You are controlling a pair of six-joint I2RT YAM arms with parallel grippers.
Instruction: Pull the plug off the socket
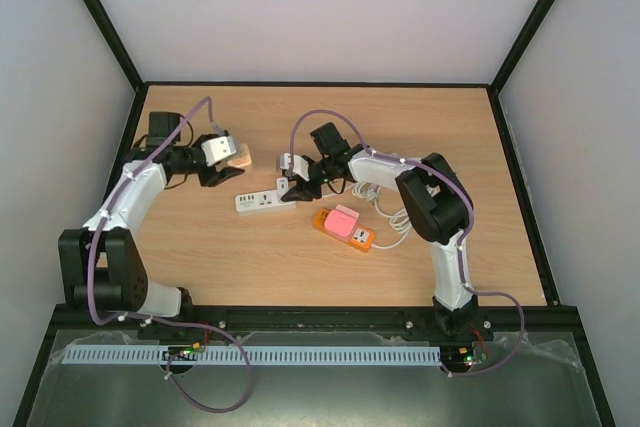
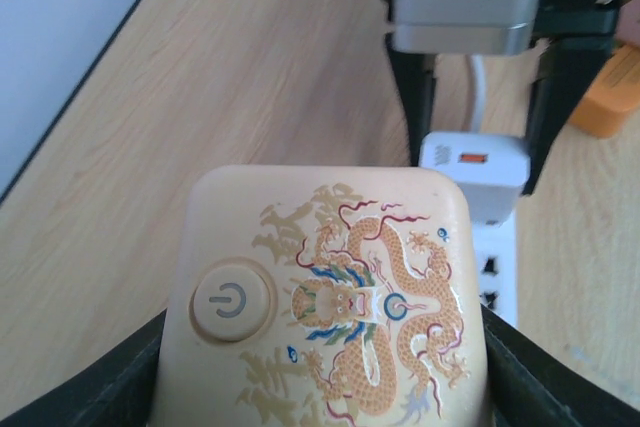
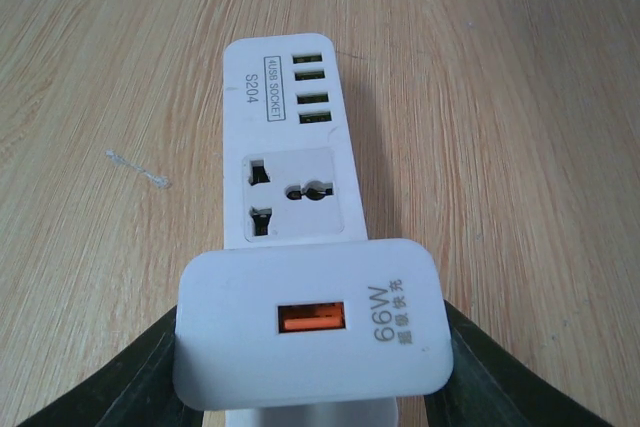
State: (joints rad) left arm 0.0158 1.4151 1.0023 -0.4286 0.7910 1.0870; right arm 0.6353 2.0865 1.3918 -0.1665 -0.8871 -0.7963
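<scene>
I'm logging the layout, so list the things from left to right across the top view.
In order: beige pack → power strip → orange box → white cable. The plug is left out: it overlaps the strip.

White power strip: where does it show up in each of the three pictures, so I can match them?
Top external: the power strip lies near the picture's centre, slightly left.
Left wrist: the power strip is at the right, beyond the beige gadget.
Right wrist: the power strip is in the centre, running away from the camera.
Shared landmark: the white charger with an orange port, at the strip's end in both wrist views.
</scene>
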